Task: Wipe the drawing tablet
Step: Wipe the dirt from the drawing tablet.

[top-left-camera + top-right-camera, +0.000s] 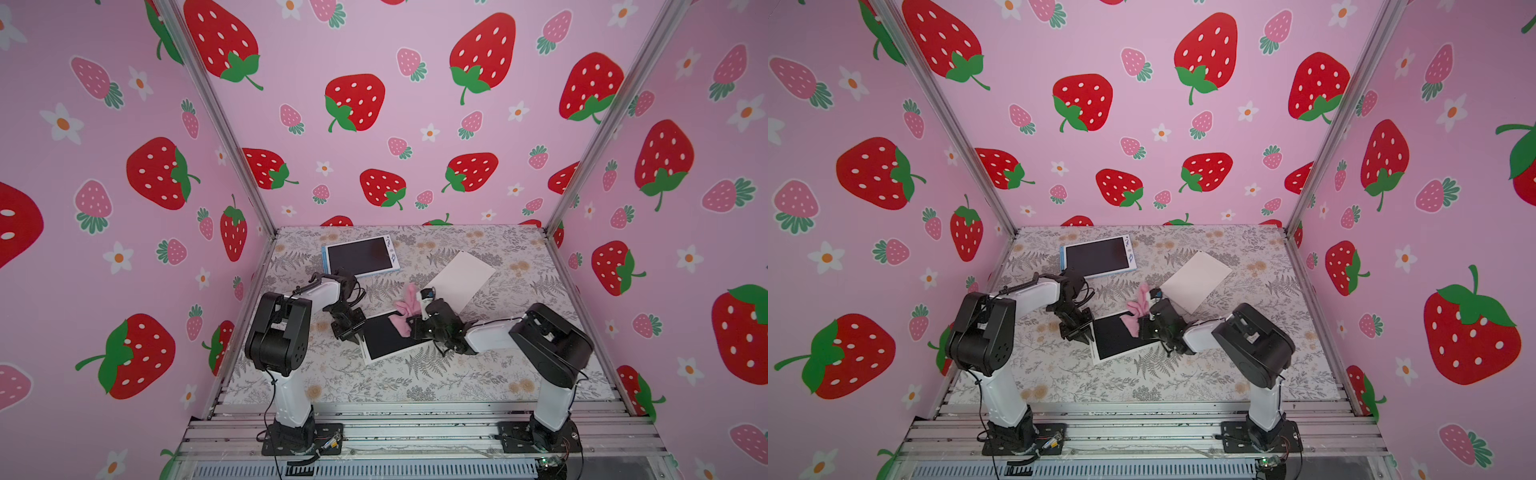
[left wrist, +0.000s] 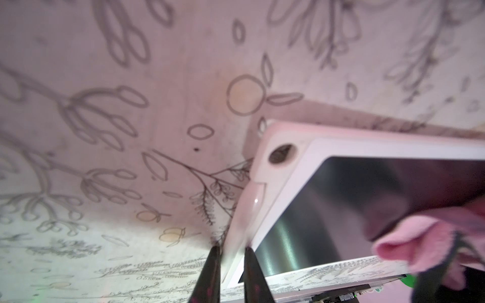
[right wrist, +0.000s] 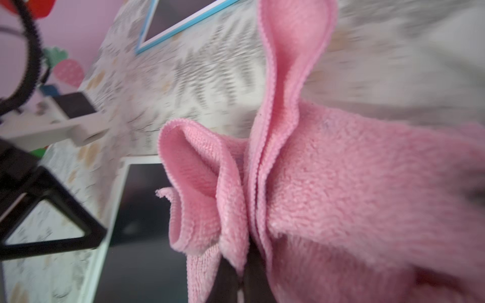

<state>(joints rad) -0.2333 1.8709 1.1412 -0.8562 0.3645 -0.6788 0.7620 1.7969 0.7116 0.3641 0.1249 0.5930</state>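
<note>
Mounted at lower left and lower right of both top views: left arm (image 1: 276,332) and right arm (image 1: 552,343), clad in white shells between bulky black joint housings. Bolted down on black base plates (image 1: 299,442). Strung with a thin black cable (image 1: 266,415) along the left upright. Tipped with a black left pincer (image 2: 232,259) and right pincer (image 3: 238,280), tapering to narrow dark fingertips (image 2: 212,272) in wrist views.
</note>
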